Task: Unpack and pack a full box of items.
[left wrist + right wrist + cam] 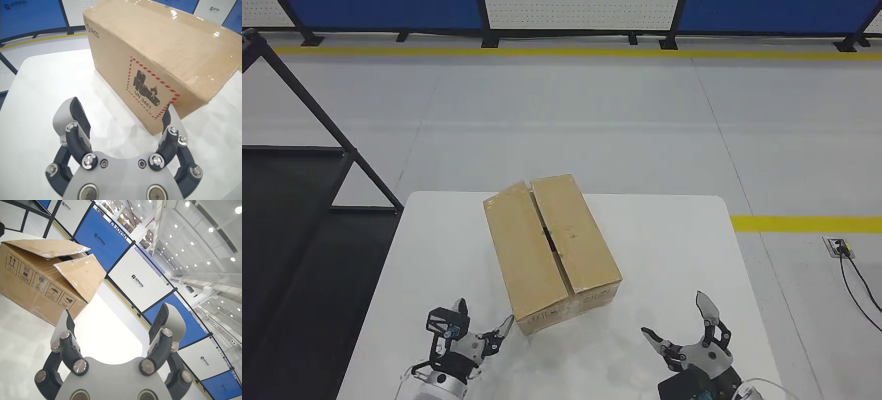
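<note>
Near the middle of the white table (pixel 672 250): cardboard box (pixel 552 250), set at a slant, top flaps slightly lifted along the centre seam with a dark gap between them. Far end of the box close to the table's far edge. By the near edge, left gripper (pixel 485 312) with fingers spread wide, one fingertip just beside the box's near corner, contact impossible to tell. Right gripper (pixel 673 316) likewise spread wide, well apart from the box. Broad strips of white tabletop on both sides of the box.
</note>
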### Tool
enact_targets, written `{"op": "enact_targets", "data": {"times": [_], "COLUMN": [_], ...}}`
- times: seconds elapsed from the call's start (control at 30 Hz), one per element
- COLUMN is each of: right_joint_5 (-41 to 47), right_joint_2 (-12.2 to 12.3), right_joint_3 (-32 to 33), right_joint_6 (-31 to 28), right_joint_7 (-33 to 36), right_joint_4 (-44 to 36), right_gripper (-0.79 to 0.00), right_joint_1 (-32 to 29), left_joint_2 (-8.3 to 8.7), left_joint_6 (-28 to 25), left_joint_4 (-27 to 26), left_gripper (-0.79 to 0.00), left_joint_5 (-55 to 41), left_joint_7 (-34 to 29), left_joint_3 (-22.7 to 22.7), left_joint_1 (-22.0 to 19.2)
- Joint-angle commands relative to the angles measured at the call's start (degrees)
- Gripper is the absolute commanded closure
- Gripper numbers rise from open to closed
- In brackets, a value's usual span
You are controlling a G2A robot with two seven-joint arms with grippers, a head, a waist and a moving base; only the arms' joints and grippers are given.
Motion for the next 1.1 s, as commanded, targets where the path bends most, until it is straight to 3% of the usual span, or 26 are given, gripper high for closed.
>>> {"op": "enact_targets", "data": {"times": [0.0, 0.37, 0.8, 0.93, 1.07], "right_joint_5": [-0.1, 0.0, -0.3, -3.6, -8.2], "right_joint_2": [0.1, 0.6, 0.6, 0.8, 0.9], "right_joint_3": [0.4, 3.4, 3.1, 1.7, -1.0], "right_joint_6": [-0.4, -2.3, -2.7, -5.0, -7.1], "right_joint_7": [-0.5, -4.5, -4.5, -4.5, -3.0], "right_joint_4": [0.1, 1.1, 1.0, 0.4, 0.3], "right_gripper": [-0.785, -0.785, -0.785, -0.785, -0.785], "right_joint_1": [0.0, -0.9, -0.5, 1.7, 6.1], "left_joint_2": [-0.12, -0.96, -1.88, -1.92, -1.67], "left_joint_6": [0.4, 2.4, 3.3, 3.1, 3.8], "left_joint_4": [0.0, 0.0, -0.1, -0.6, -2.3], "left_gripper": [-0.785, -0.785, -0.785, -0.785, -0.785], "left_joint_5": [0.6, 3.8, 6.7, 6.5, 2.5], "left_joint_7": [-0.3, -2.2, -3.5, -2.8, -1.2], "left_joint_3": [1.0, 6.9, 12.5, 12.4, 8.3], "left_joint_1": [-0.5, -4.1, -6.8, -6.4, -4.3]}}
